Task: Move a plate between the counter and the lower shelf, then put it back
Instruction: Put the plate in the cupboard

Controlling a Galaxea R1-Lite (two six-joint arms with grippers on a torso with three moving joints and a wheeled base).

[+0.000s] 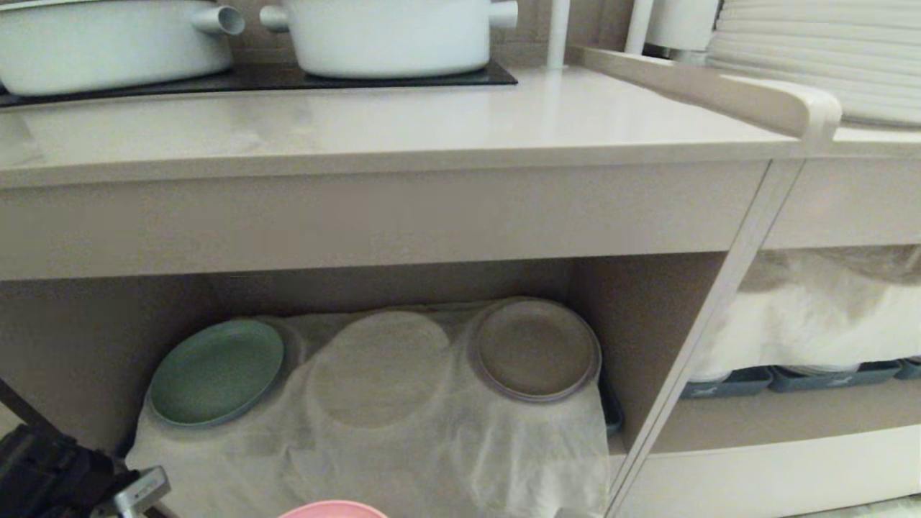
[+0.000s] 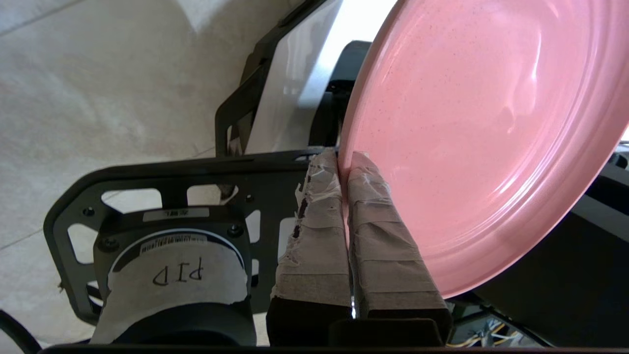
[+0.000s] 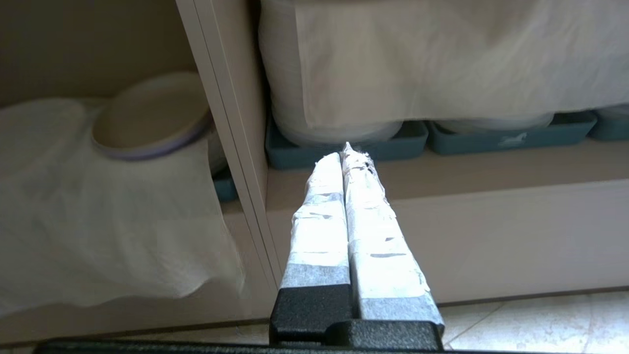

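Observation:
My left gripper (image 2: 344,160) is shut on the rim of the pink plate (image 2: 481,132), one taped finger on each face of the edge. In the head view only a sliver of the pink plate (image 1: 332,510) shows at the bottom edge, in front of the lower shelf (image 1: 647,324) and below the counter (image 1: 403,122). The left arm's dark body (image 1: 50,475) sits at the bottom left. My right gripper (image 3: 344,155) is shut and holds nothing, hanging before the shelf divider (image 3: 226,147).
On the white cloth (image 1: 403,446) in the lower shelf lie a green plate (image 1: 216,370), a covered round shape, and a beige plate (image 1: 536,349). Two white pots (image 1: 388,36) stand on the black hob. White plates (image 1: 820,50) are stacked right. Grey trays (image 1: 827,378) fill the neighbouring shelf.

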